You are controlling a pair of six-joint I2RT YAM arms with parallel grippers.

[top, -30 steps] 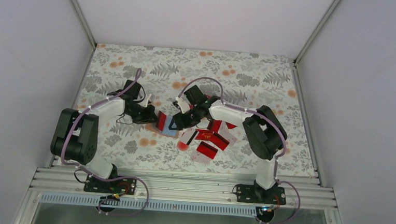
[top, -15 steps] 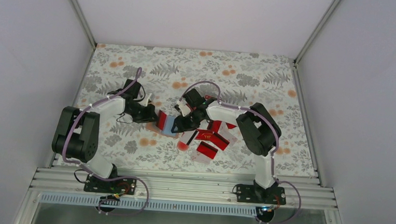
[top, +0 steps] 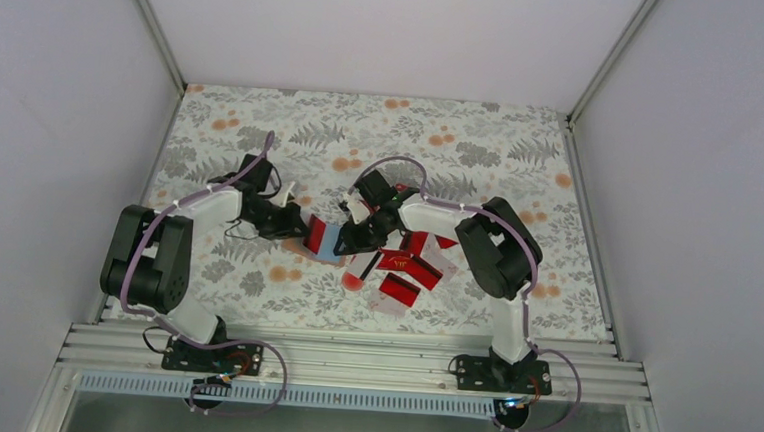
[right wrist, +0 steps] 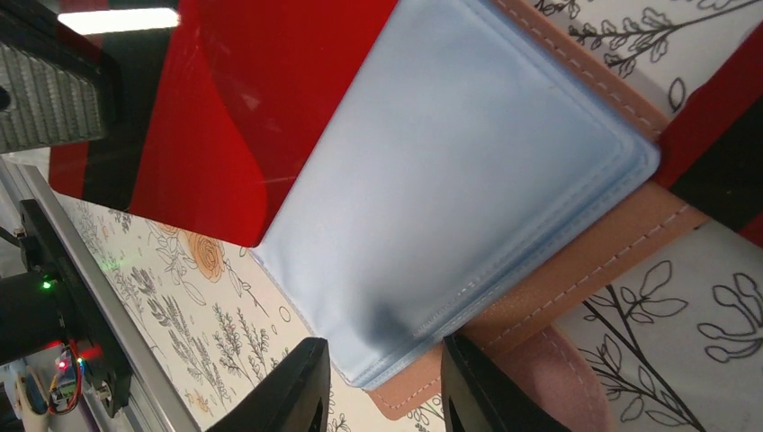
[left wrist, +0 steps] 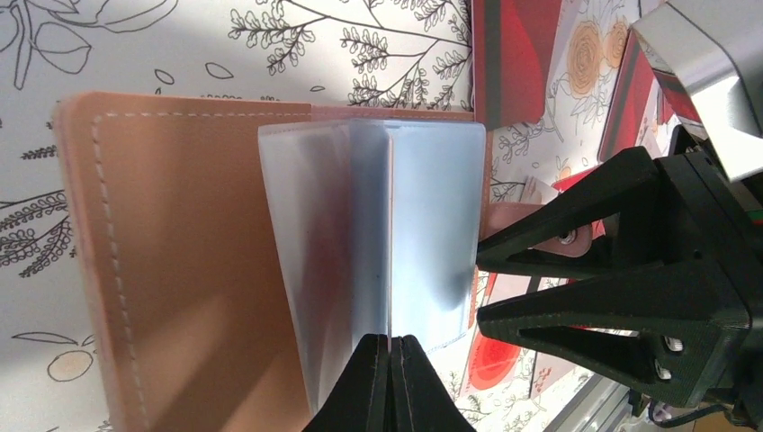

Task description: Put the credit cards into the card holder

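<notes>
Your left gripper (left wrist: 389,349) has its fingers pressed together on the edge of 1 glossy red card. It holds that card at the pale blue plastic sleeves of the open tan leather square card holder (left wrist: 180,252), which lies on the floral table cover (top: 263,129) between the 2 arms. That pinch is thin: a push from the other side could slip the card free or drag the holder.

Your right gripper (right wrist: 382,382) has its fingers apart astride the sleeves' corner, gripping no card. The sleeves look empty. The held red card (right wrist: 234,117) shows beside them; whether it is in or out, I cannot tell. The other glossy red credit cards (top: 410,271) lie loose just right.
</notes>
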